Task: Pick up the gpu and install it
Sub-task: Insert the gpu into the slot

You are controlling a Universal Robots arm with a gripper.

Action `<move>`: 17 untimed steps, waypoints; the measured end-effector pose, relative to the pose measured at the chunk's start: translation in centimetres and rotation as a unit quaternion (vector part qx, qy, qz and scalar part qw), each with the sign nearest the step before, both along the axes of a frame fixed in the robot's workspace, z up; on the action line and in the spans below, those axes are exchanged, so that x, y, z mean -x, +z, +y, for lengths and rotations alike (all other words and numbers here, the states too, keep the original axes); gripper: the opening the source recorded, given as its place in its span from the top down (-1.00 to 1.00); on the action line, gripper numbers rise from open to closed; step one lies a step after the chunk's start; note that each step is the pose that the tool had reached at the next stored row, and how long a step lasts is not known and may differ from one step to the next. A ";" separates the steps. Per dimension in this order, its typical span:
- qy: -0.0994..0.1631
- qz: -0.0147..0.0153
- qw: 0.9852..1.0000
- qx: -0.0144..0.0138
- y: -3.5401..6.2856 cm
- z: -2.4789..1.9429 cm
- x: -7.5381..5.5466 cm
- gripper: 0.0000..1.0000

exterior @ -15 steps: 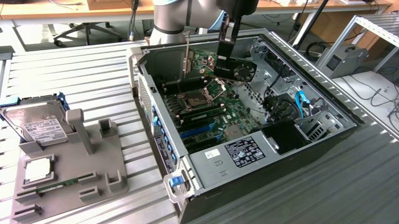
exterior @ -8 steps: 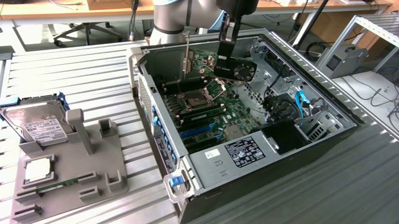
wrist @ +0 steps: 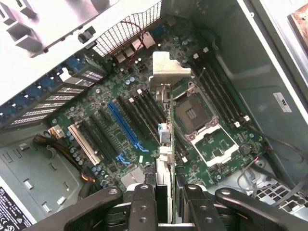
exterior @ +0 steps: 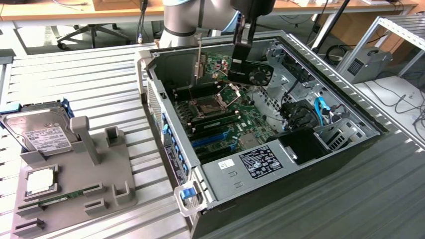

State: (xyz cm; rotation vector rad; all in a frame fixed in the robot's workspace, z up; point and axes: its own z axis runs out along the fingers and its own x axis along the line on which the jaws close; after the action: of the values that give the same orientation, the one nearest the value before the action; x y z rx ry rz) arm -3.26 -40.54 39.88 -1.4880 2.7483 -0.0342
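My gripper [exterior: 240, 54] hangs over the open computer case [exterior: 345, 124], shut on the top edge of the gpu [exterior: 256, 72]. The card is held upright above the motherboard [exterior: 247, 124], its dark fan side facing the exterior view's right and its long silver bracket [exterior: 198, 62] toward the case's rear wall. In the wrist view the gpu [wrist: 165, 137] runs edge-on away from the gripper [wrist: 166, 207], clamped between the black fingers [wrist: 143, 204], with the bracket's bent tab [wrist: 166, 72] at its far end. It hovers above the board between the long blue slot [wrist: 126, 126] and the processor socket [wrist: 197, 113].
On the exterior view's left a grey fixture tray [exterior: 99, 164] holds a silver hard drive [exterior: 37, 132], a processor chip [exterior: 41, 181] and a green memory stick [exterior: 63, 198]. Inside the case are blue cables [exterior: 322, 112] and a black block [exterior: 302, 144]. The slatted metal table [exterior: 73, 79] surrounds it.
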 end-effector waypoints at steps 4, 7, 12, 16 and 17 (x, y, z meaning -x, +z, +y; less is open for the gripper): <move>0.006 0.000 1.000 0.000 0.02 0.03 0.0 0.47; 0.011 0.000 1.000 0.000 0.03 0.06 0.0 0.47; 0.021 0.000 1.000 0.000 0.05 0.12 0.0 0.47; 0.029 -0.001 1.000 0.000 0.05 0.16 0.0 0.47; 0.030 -0.001 1.000 0.000 0.06 0.16 0.0 0.47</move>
State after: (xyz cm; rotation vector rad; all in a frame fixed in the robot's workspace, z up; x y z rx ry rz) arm -3.26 -40.38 39.94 -1.5702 2.7003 -0.0342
